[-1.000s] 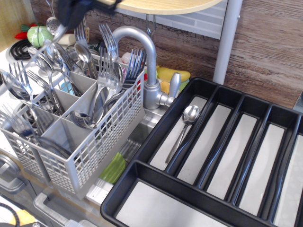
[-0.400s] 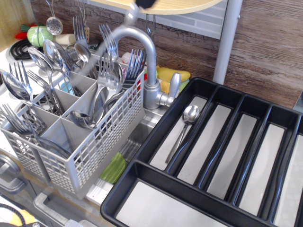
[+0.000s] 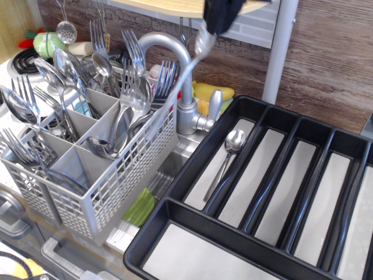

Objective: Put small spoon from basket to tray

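Note:
My gripper [image 3: 217, 17] is a dark shape at the top centre, just under the wooden shelf. It is shut on a thin shiny steel utensil [image 3: 187, 65], blurred by motion, that looks like the small spoon. The utensil hangs down and to the left, in front of the faucet, between the basket and the tray. The grey lattice basket [image 3: 116, 182] stands at the left, full of forks and spoons. The black tray [image 3: 175, 205] lies at the right. One spoon [image 3: 234, 142] lies in its leftmost long compartment.
A chrome faucet [image 3: 187, 114] rises between basket and tray, right under the held utensil. A metal pole [image 3: 278, 52] stands behind the tray. A green sponge [image 3: 140, 207] lies in the sink gap. Yellow items [image 3: 213, 92] sit behind the faucet.
My gripper has moved from above the basket's far left rightward along the top, carrying the steel utensil out of the basket to above the faucet.

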`<state>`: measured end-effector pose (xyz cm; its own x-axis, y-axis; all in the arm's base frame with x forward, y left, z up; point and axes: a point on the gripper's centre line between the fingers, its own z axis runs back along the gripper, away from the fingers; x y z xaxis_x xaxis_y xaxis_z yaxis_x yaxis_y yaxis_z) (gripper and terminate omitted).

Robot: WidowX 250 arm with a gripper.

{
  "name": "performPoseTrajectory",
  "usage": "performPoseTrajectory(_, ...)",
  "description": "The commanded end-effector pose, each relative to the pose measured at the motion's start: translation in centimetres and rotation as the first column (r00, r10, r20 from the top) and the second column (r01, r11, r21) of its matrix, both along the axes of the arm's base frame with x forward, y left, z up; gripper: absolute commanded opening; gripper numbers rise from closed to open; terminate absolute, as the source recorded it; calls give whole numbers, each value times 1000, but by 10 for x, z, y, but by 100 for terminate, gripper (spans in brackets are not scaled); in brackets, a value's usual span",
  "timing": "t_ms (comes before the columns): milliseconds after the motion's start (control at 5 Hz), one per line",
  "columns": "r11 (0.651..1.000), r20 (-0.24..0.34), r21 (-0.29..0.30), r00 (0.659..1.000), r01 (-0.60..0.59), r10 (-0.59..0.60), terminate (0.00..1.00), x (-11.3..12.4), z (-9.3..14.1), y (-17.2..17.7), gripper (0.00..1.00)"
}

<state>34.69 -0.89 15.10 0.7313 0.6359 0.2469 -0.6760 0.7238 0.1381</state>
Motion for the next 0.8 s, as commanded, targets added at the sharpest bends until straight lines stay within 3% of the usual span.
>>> performPoseTrajectory(0, 997, 173, -69, 984, -21, 33, 0, 11, -10, 1, 0)
performPoseTrajectory(200, 990, 228, -139, 972, -30, 62, 0, 14, -36, 0, 0)
performPoseTrajectory(400, 974, 246, -224, 965, -31, 87, 0, 20, -55, -1, 0)
performPoseTrajectory(600, 966, 264, -256, 960, -25, 95, 0, 23, -70, 1, 0)
